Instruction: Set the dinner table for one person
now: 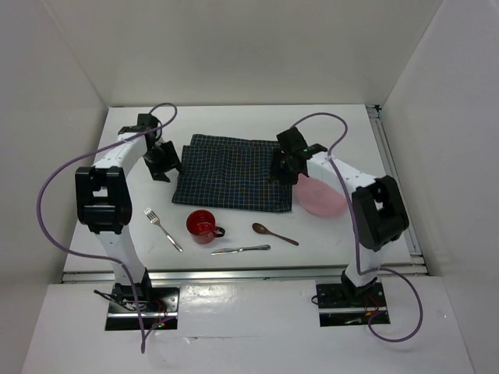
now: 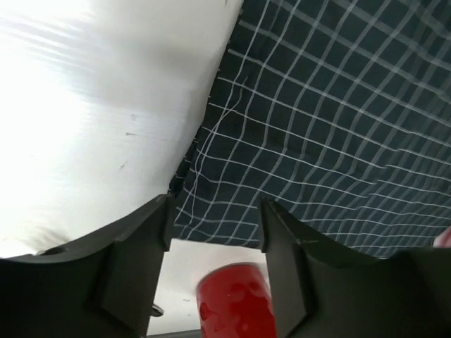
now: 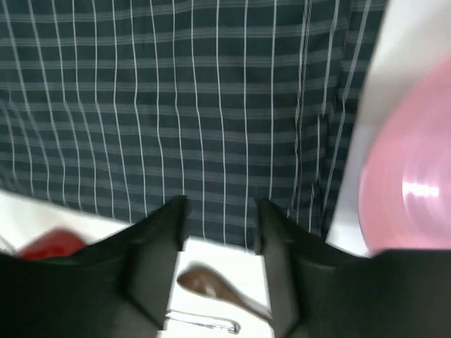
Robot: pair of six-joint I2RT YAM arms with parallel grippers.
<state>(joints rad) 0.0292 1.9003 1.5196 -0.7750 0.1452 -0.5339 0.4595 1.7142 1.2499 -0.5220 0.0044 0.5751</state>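
The white dinner table (image 1: 234,121) carries a dark navy checked cloth mat (image 1: 234,173). A pink plate (image 1: 321,198) lies at the mat's right edge. In front lie a red mug (image 1: 203,226), a fork (image 1: 162,228), a knife (image 1: 240,249) and a brown spoon (image 1: 273,233). My left gripper (image 1: 162,164) is open and empty over the mat's left edge (image 2: 211,127), with the mug (image 2: 236,303) showing between its fingers. My right gripper (image 1: 282,165) is open and empty over the mat's right part (image 3: 176,105), with the plate (image 3: 412,183) to its right and the spoon (image 3: 211,283) below.
White walls enclose the table on three sides. A metal rail (image 1: 394,171) runs along the table's right edge. Purple cables loop from both arms.
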